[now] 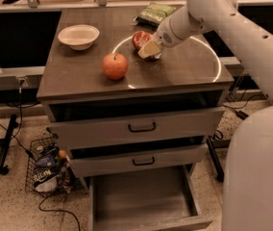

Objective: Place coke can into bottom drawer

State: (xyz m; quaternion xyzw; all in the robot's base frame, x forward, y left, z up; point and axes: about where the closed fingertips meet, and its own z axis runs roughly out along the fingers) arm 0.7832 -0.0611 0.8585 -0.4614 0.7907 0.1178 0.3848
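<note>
Cam view, single frame. Items noted big → small.

- My arm (252, 30): white, comes in from upper R and reaches down-left over the cabinet. My base shell (259, 177) fills the lower R corner.
- Grey cabinet (55, 129): centre of frame, 3 drawers stacked.
- Worktop (79, 76): dark, brownish. A thin pale ring (219, 64) is marked on its R half.
- Bottom drawer (141, 196): pulled well out toward the cam, flat grey floor showing, nothing seen in it.
- Top drawer (98, 129) and middle drawer (179, 157): each has a black handle. Both stand slightly out, with a dark gap above each front.
- Wire basket (47, 170): on the floor L of the cabinet, holds packets and clutter. Cables lie around it.
- Green bag (156, 12): back edge of the worktop, behind my wrist.
- White bowl (79, 36): back L of the worktop, well apart from the rest.
- Apple (115, 65): red-orange, upright with the stem up, on the L arc of the ring, near the can but not touching it.
- Coke can (139, 38): on the worktop just inside the ring's upper L arc, behind and R of the apple. Not in the drawer. Upright vs. on its side: can't tell.
- Gripper (151, 49): tan tip down at worktop level, right against the can's front-R side and partly covering it. Spread, closed or pinching the can: can't tell from this angle.
</note>
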